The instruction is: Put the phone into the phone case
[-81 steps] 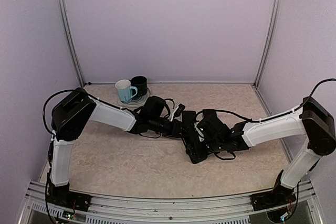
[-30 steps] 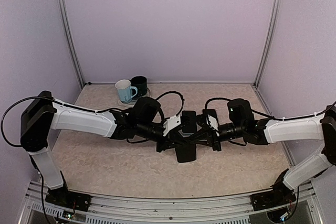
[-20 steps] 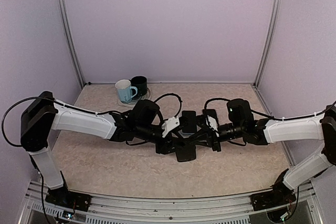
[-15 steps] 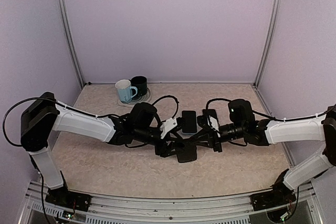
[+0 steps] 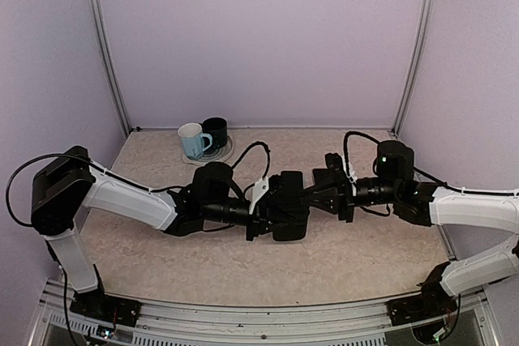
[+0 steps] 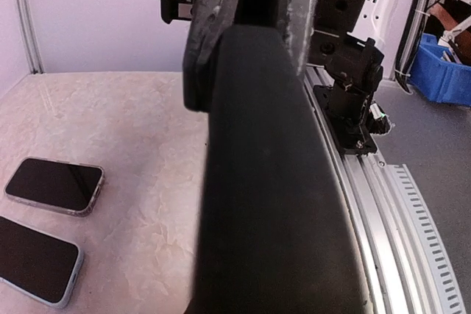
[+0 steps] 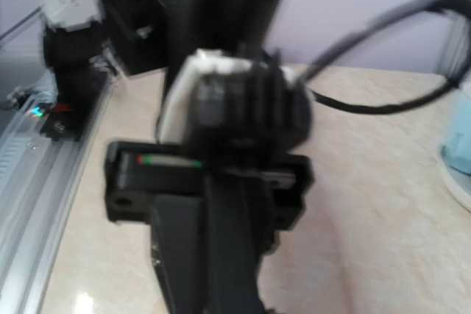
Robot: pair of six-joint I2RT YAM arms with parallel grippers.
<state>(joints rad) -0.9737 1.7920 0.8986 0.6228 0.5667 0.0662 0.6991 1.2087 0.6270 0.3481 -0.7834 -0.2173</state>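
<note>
Standing edge-on in the left wrist view, the black phone case is clamped between the fingers of the left pincer, gripped at one end with the rest jutting past the fingertips. Only its matte back and edge show, so whether anything sits inside it cannot be told. Two phones lie flat on the desk beside it, dark screens up: a first phone and a second phone, close together but not touching, both apart from the left pincer. In the top view the case is at mid-desk. The right pincer is clenched with its tips at the case's right-hand edge. Whether they pinch it cannot be told, as the right wrist view is blurred. At the back left, a pale mug and a dark mug stand upright on a plate; their contents cannot be made out.
</note>
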